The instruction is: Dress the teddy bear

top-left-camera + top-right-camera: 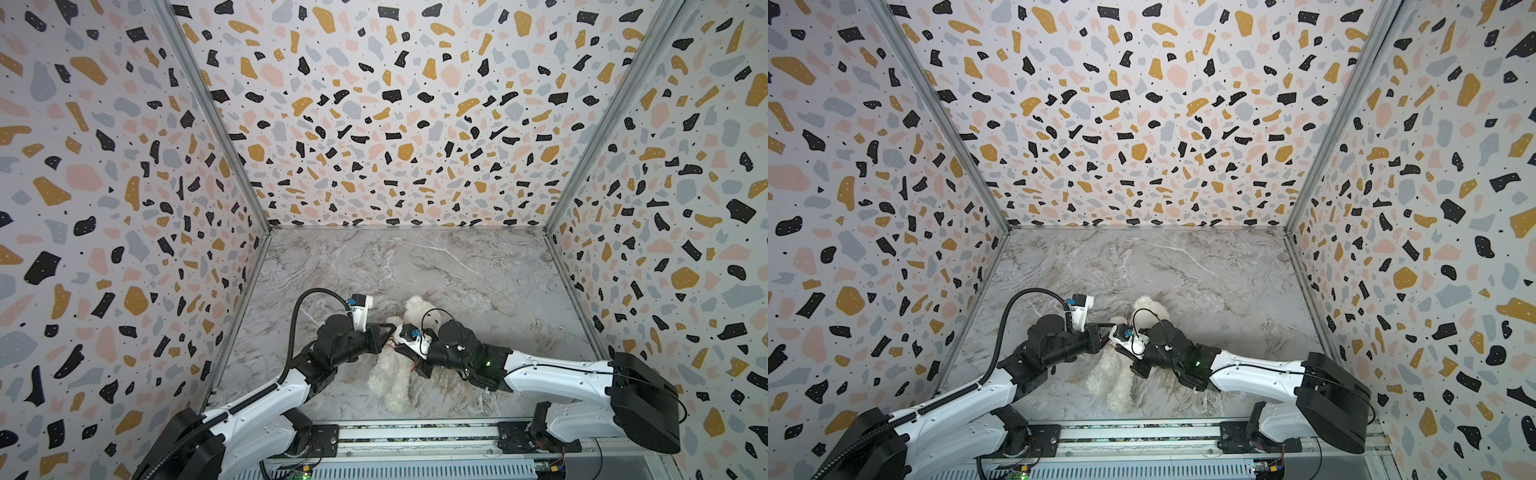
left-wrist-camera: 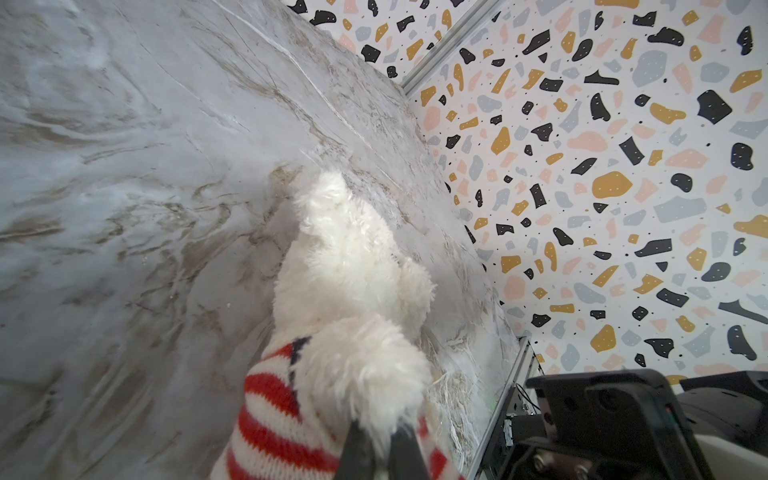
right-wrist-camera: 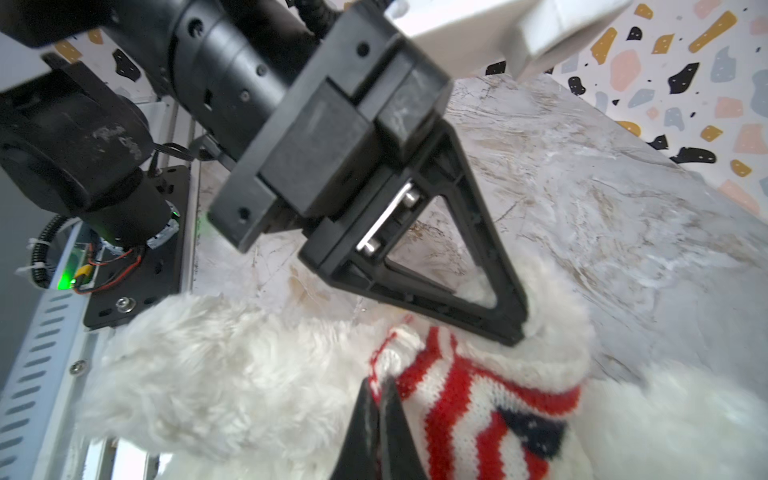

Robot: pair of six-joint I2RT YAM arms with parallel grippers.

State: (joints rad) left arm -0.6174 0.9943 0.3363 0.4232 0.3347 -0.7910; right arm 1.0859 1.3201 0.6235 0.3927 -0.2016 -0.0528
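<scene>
Bear: teddy bear (image 1: 390, 376) is held up over the marble worktop (image 1: 478, 270) near the front edge, between the two arms, head towards the back wall and legs towards the rail; both top views agree (image 1: 1111, 376)
Garment: red-and-white striped knit sweater (image 3: 457, 399) with a navy starred patch sits bunched on the upper body; belly and legs are bare fur
Left side: left pincer (image 2: 378, 451) is closed on a furry limb of the bear that pokes out of a sweater opening; judged an arm from its place beside the head, not certain
Right side: right pincer (image 3: 376, 415) is closed on the sweater's rolled edge, with a fold of knit between the tips
Why held so: the left grip looks like an anchor, keeping the limb through its hole and the bear from sliding; that frees the right to drag the knit along the body
Why so close: both tips work at the same spot, nearly touching, since the garment is small and the pull needs a counter-hold right beside it
Step in hand: judged as drawing the sweater down over the torso; the head end appears through, the hem is not yet low
Caution: knit stretches and fur slips, so a hard tug may free the limb rather than move the hem
</scene>
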